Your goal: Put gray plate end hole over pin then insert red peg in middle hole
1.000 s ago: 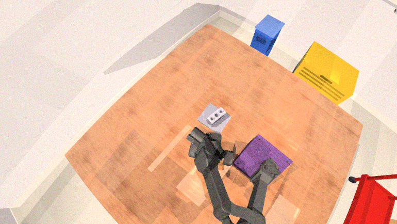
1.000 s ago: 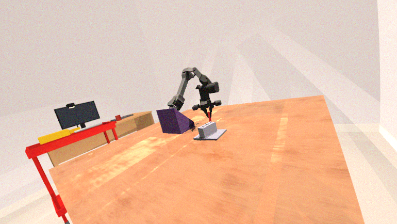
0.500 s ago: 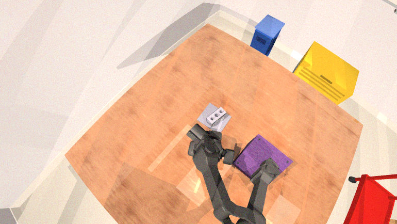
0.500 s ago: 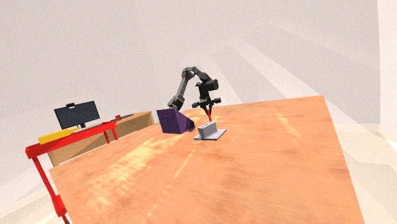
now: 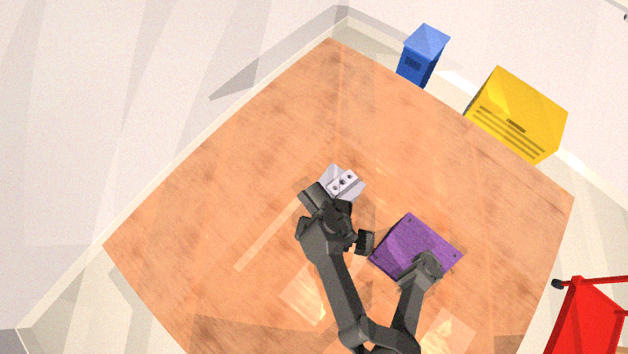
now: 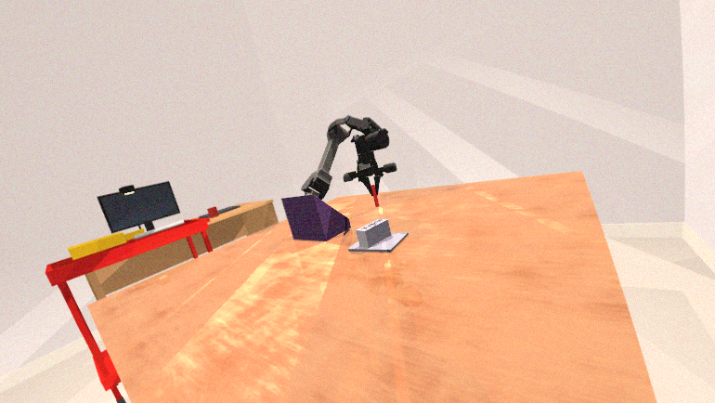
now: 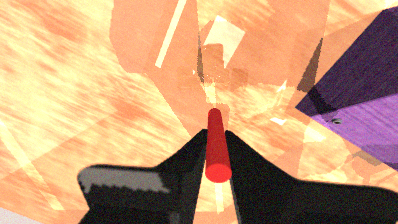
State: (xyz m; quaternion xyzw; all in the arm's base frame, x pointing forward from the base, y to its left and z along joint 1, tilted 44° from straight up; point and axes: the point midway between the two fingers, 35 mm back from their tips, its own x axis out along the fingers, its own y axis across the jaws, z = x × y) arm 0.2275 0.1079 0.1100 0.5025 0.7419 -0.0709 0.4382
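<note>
The gray plate (image 5: 342, 181) (image 6: 374, 237) is a thick bar with three round marks along its top. It lies flat across the light gray base (image 5: 328, 174) (image 6: 395, 243); which end sits on the pin is too small to tell. My gripper (image 6: 374, 189) (image 7: 215, 134) is shut on the red peg (image 6: 376, 200) (image 7: 216, 142), which hangs nearly upright between the fingertips. Its lower end appears raised off the table. In the exterior view it is behind the plate and base; in the top view the arm hides it.
A purple block (image 5: 419, 241) (image 6: 311, 219) (image 7: 357, 80) with a slanted face stands beside the gripper, near the arm's mount. Past the table's edge are a blue box (image 5: 419, 57), a yellow box (image 5: 520, 115) and a red cart (image 5: 585, 316) (image 6: 135, 246).
</note>
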